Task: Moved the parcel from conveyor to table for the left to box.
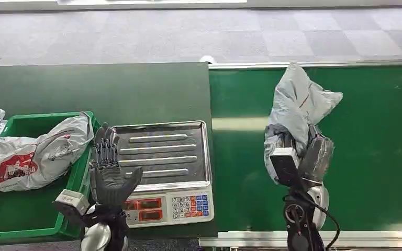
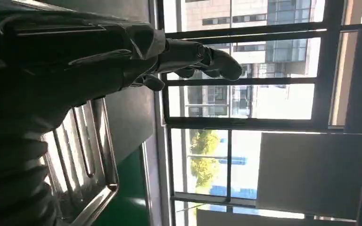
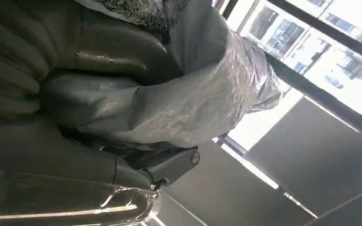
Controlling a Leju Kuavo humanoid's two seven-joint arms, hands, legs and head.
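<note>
one parcel (image 1: 298, 112), a grey plastic mailer, is the thing to move, and it is above the green conveyor (image 1: 377, 157), clasped at its lower end by the right hand (image 1: 303, 154), whose fingers wrap round the crumpled film; in the right wrist view the same bag (image 3: 202, 94) bulges out past the thumb. it looks soft and light, judging by the way the film creases and the free end stands up without sagging much, so i judge it will flop and fold, not hold a shape. the plastic is glossy and probably slippery, which suggests a full wrap round a bunched part, as here, will serve better than a pinch on a flat face. nothing about it looks fragile, though what is inside cannot be seen. its long axis runs roughly away from the robot, leaning a little to the right, with the loose upper end pointing toward the conveyor's far rail and the gripped end nearest the body. the left hand (image 1: 107, 167) is empty, fingers spread and raised upright at the near left edge of the scale (image 1: 162, 172), beside the green box (image 1: 29, 219), where other bags (image 1: 31, 151) already lie. the table (image 1: 94, 91) lies to the left of the conveyor.
</note>
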